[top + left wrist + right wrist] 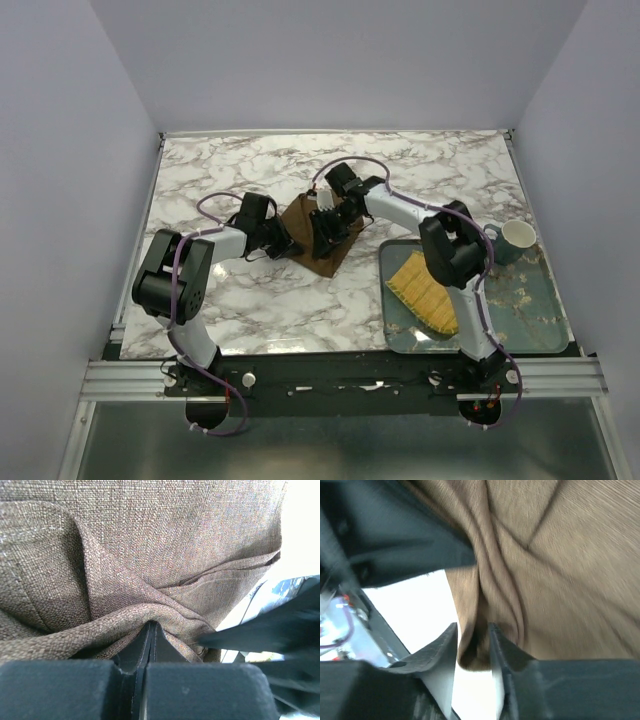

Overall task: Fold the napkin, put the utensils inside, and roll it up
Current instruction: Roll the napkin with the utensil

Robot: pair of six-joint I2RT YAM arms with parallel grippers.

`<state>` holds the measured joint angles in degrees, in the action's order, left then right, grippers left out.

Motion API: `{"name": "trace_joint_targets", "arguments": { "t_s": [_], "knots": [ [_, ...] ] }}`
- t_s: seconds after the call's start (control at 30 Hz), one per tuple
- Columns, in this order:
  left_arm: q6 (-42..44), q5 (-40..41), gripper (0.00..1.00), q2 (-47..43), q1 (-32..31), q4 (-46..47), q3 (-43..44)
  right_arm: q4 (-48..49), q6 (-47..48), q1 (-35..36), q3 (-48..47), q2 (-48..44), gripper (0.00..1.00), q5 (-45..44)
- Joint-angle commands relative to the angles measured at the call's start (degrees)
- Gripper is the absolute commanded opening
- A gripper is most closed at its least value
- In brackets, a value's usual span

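At the bench [250, 290] centre, wrist close-ups show the left hand [151, 630] shut on the napkin [175, 540], the right hand [473, 631] slightly parted around a fold; only the overhead view shows the tray [525, 315] and mug [517, 237].

Overhead, I see even, diffuse light on the white marble-patterned table [240, 300]. My right wrist view smears the dark brown woven cloth napkin [560, 580]; its background burns white. Left wrist weave reads sharp.
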<state>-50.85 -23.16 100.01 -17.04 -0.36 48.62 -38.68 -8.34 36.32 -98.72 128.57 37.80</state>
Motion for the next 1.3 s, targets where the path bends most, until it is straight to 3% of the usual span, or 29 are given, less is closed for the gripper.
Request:
{"name": "trace_joint_targets", "arguments": {
  "t_s": [0.0, 0.17, 0.33, 0.53, 0.67, 0.8, 1.0, 1.13, 1.27],
  "knots": [
    [2.3, 10.2, 0.00, 4.0, 0.0, -6.1, -2.3, -9.5, 2.7, 0.8, -2.4, -7.7, 0.43, -12.1],
    [2.2, 10.1, 0.00, 4.4, 0.1, -5.9, -2.1, -4.7, 1.0, 2.8, 4.1, -12.5, 0.47, -9.3],
    [2.3, 10.0, 0.00, 4.6, 0.0, -5.7, -2.2, 3.2, 0.0, 2.7, 11.1, -13.2, 0.43, -12.5],
    [2.5, 9.8, 0.00, 4.9, 0.0, -5.9, -1.8, 6.8, 0.5, 2.7, 12.1, -8.8, 0.19, -13.5],
    [2.7, 10.1, 0.00, 5.0, 0.1, -6.3, -1.5, 6.9, -1.8, 2.6, 13.8, -6.9, 0.13, -27.5],
    [2.9, 10.1, 0.00, 5.2, 0.1, -6.7, -1.2, 4.4, -2.6, 2.7, 16.2, -7.3, 0.04, -33.0],
    [2.9, 10.0, 0.00, 5.4, 0.1, -6.8, -1.1, 2.3, -1.9, 2.7, 15.6, -13.6, 0.06, -28.9],
    [2.7, 9.8, 0.00, 5.3, 0.1, -6.8, -1.0, 1.9, -0.6, 3.8, 11.5, -16.1, 0.16, -23.8],
    [2.8, 9.8, 0.00, 5.2, 0.0, -6.8, -0.9, 3.9, -0.9, 4.1, 7.3, -14.4, 0.18, -17.8]
  ]
}}
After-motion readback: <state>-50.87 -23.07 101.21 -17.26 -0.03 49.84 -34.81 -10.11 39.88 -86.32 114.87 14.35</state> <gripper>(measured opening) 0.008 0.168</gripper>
